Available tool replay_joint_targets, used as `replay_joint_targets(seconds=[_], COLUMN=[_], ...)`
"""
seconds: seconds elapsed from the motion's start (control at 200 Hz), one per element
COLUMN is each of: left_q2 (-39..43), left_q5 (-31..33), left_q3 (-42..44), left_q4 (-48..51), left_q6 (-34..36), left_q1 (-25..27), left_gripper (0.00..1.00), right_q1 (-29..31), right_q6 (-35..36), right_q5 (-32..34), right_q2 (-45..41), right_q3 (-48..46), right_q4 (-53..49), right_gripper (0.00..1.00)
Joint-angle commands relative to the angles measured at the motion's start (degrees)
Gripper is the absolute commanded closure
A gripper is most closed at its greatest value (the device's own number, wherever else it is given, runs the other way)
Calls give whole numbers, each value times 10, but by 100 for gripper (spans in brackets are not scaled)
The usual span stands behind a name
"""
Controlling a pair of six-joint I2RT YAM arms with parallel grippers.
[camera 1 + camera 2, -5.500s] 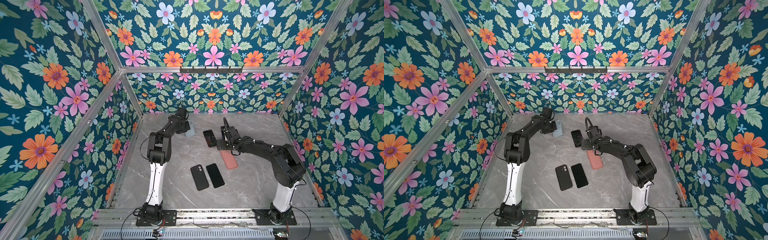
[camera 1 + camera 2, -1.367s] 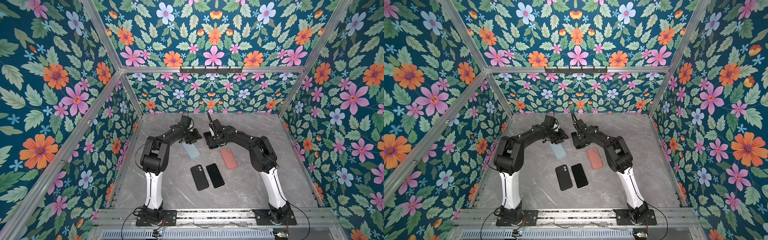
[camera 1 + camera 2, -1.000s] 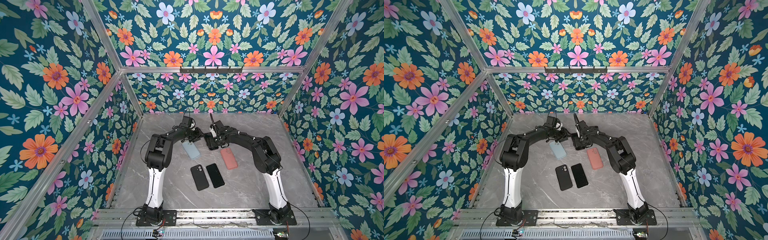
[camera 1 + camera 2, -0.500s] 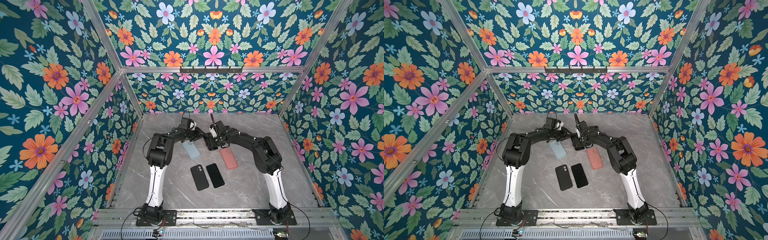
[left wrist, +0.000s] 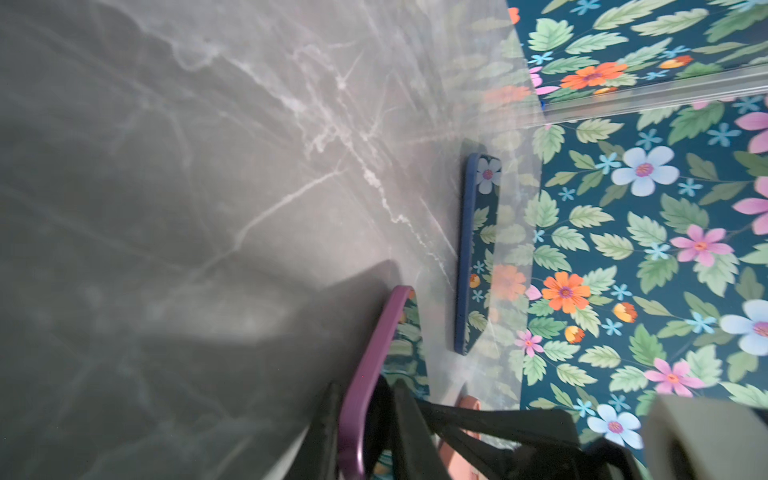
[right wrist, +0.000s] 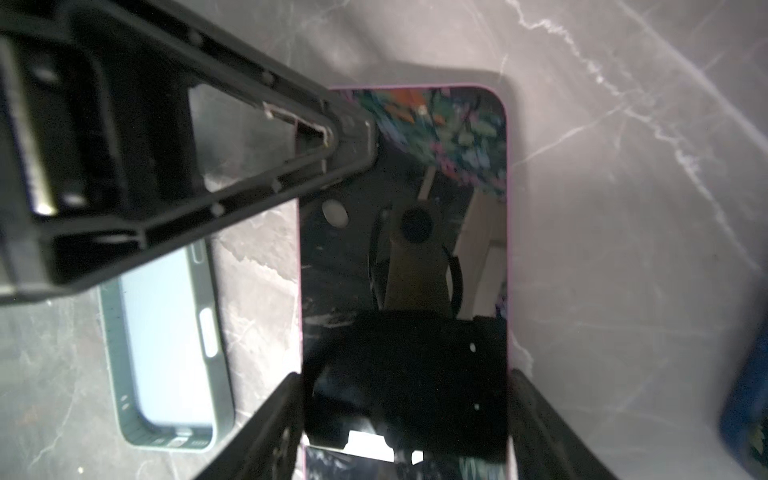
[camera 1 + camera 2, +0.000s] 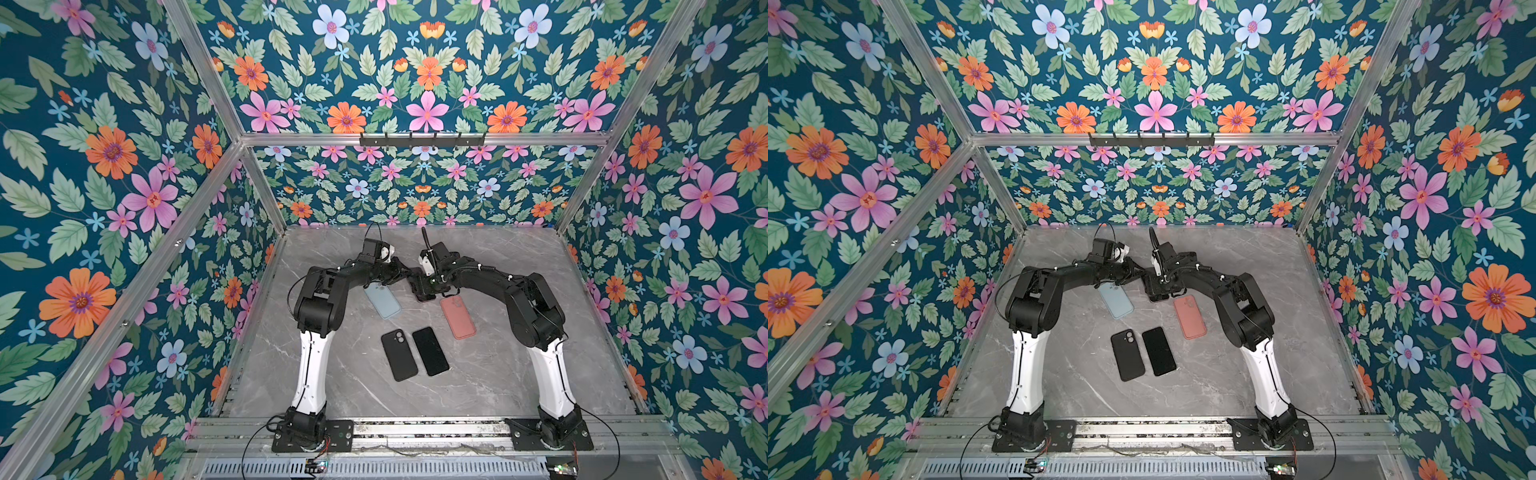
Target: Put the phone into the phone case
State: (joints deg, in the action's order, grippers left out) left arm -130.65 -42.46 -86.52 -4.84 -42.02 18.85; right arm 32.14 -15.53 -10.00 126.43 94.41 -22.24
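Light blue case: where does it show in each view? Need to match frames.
Top view: light blue case lies flat, left of the pink case.
Top view: same spot.
Left wrist: not in it.
Right wrist: beside the purple-edged phone, case at.
Shared landmark: that phone, also edge-on in left wrist; mostly covered in both top views.

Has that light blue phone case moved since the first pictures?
Yes. The light blue case has come forward, away from the back and much closer to the black phone, which has stayed put.
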Motion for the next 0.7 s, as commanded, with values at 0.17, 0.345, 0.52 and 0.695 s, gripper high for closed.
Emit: replay_joint_targets(seconds=[0.17, 0.345, 0.52, 0.695], left_q2=[4, 12, 21, 39], left_q5=[8, 10, 3, 4], left_q3=[11, 21, 32, 43], left_q4=[-12, -20, -42, -59], left_q6=[-3, -6, -24, -38], left_q1=[1, 0, 0, 1], left_gripper=[87, 91, 93, 94], right_q1=[1, 0, -1, -2], right_q6=[-10, -9, -5, -27], right_q5=[-2, 6, 36, 67], right_q2=[-5, -12, -45, -99], right_q3=[-8, -6, -19, -49], right_q4=[-33, -42, -50, -50], right_gripper=[41, 32, 17, 12])
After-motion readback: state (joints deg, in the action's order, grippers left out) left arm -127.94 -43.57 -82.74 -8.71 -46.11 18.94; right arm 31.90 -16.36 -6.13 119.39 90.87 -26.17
